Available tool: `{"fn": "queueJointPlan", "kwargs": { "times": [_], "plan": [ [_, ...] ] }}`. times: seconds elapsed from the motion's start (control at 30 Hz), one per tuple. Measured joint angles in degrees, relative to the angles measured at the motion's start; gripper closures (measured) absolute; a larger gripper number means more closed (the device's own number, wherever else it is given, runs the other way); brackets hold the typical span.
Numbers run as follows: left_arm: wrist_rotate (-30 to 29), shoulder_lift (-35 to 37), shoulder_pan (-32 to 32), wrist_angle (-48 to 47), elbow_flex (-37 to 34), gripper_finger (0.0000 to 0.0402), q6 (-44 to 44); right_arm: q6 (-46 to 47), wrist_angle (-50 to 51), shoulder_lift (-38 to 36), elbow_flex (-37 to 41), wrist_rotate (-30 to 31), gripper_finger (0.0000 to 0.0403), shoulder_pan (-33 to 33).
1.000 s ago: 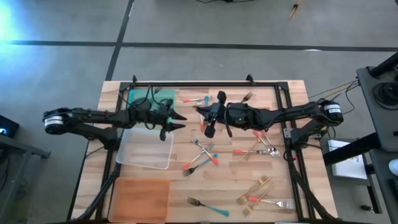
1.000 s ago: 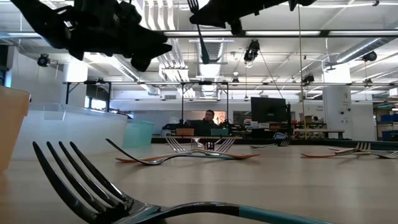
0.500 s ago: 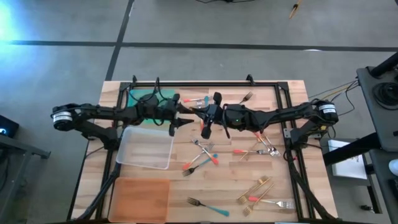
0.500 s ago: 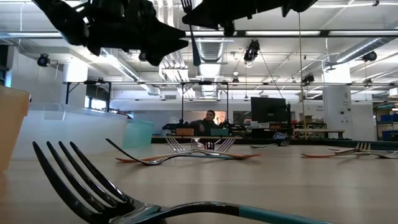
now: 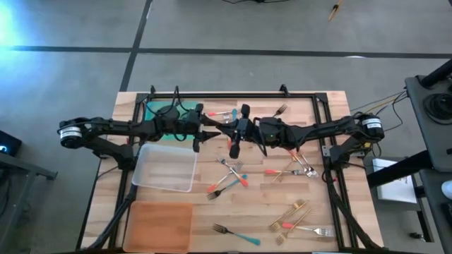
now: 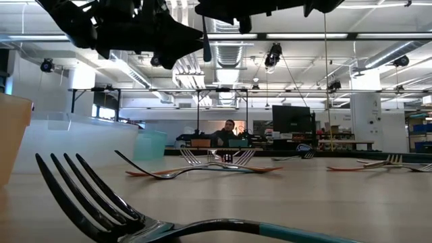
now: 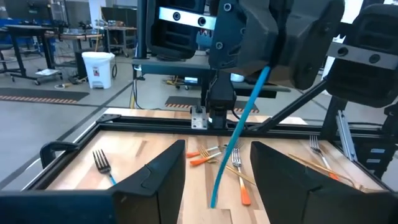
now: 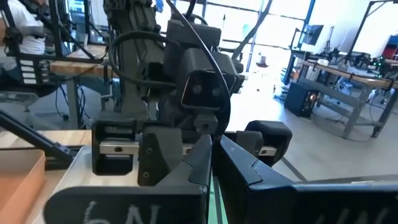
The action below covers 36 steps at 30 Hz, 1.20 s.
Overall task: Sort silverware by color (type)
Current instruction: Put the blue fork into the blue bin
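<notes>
While many forks [image 5: 229, 176] lie scattered over the wooden table [image 5: 304, 236] from 3 to 6 o'clock, three trays sit along its 9 o'clock side: green [image 5: 157, 111], clear [image 5: 167, 168] and orange [image 5: 158, 226]. Both arms reach level toward the table's middle and meet there, high above the wood. The right gripper [image 5: 239, 131] is closed on a teal-handled fork [image 7: 239, 134], which hangs tilted. The left gripper [image 5: 209, 133], fingers apart, faces it with the handle between them.
</notes>
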<state>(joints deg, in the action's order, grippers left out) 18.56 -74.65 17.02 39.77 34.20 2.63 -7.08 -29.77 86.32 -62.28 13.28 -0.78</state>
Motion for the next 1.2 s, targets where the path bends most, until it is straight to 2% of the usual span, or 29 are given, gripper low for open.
{"fn": "queueJointPlan", "kwargs": {
  "times": [0.47, 0.57, 0.77, 1.07, 1.2],
  "plan": [
    [0.0, 0.0, 0.0, -1.7, 1.8, 0.0243, -0.2, -2.7, -2.2, 3.6, -3.7, -0.2, 0.0394, 0.0],
    [0.0, 0.1, 0.0, -3.5, 1.8, 0.0274, -0.3, -3.9, -2.1, 3.7, -4.0, 0.3, 0.0394, 0.0],
    [0.1, 0.1, 0.1, -5.5, 1.8, 0.0385, -0.5, -4.5, -2.0, 3.2, -4.0, 1.4, 0.0394, 0.0],
    [0.8, 0.4, 0.1, -6.7, 1.7, 0.0400, 0.5, -1.1, -0.6, 3.2, -4.0, 1.9, 0.0384, -0.1],
    [0.8, 2.8, 1.7, -16.2, 3.5, 0.0401, 0.0, -0.5, 5.4, 2.2, -4.0, 2.4, 0.0353, -0.5]
  ]
}}
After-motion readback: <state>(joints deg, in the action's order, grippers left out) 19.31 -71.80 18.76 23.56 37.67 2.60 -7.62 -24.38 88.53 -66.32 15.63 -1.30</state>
